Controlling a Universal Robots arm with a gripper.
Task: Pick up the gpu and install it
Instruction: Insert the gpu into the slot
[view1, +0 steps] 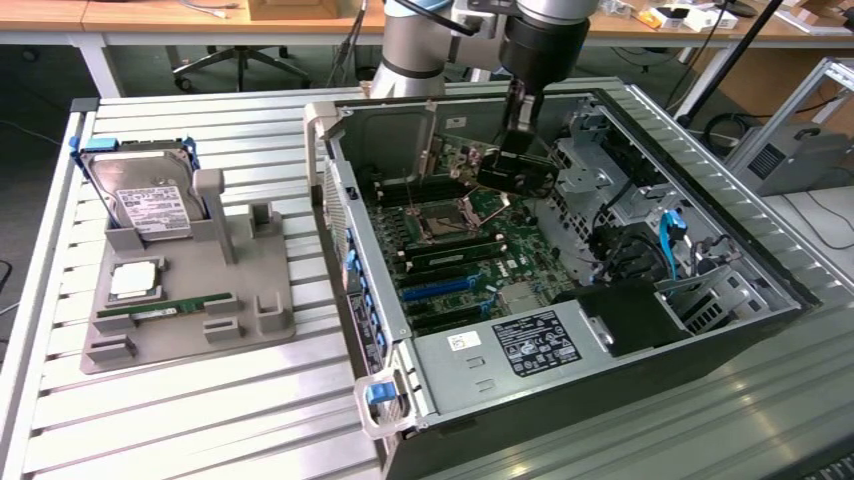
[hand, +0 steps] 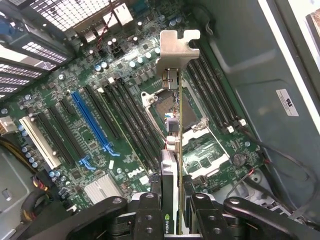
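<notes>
The gpu (hand: 178, 107) hangs edge-on between my fingers (hand: 150, 216), its silvery bracket (hand: 178, 51) at the far end, above the green motherboard (hand: 125, 65). My gripper (hand: 176, 222) is shut on the card's near end. In the exterior view the gripper (view1: 518, 160) reaches down into the open computer case (view1: 534, 345) and holds the dark gpu (view1: 515, 178) over the motherboard, a little beyond the CPU socket (view1: 441, 222). The card stands clear of the board, in no slot.
Long black slots and a blue slot (hand: 92, 122) lie beside the card. On the exterior view's left, a grey tray (view1: 187, 335) carries a hard drive (view1: 147, 205), a green memory stick (view1: 167, 305) and a square chip (view1: 134, 280). Cables and drive cages (view1: 667, 250) crowd the case's other side.
</notes>
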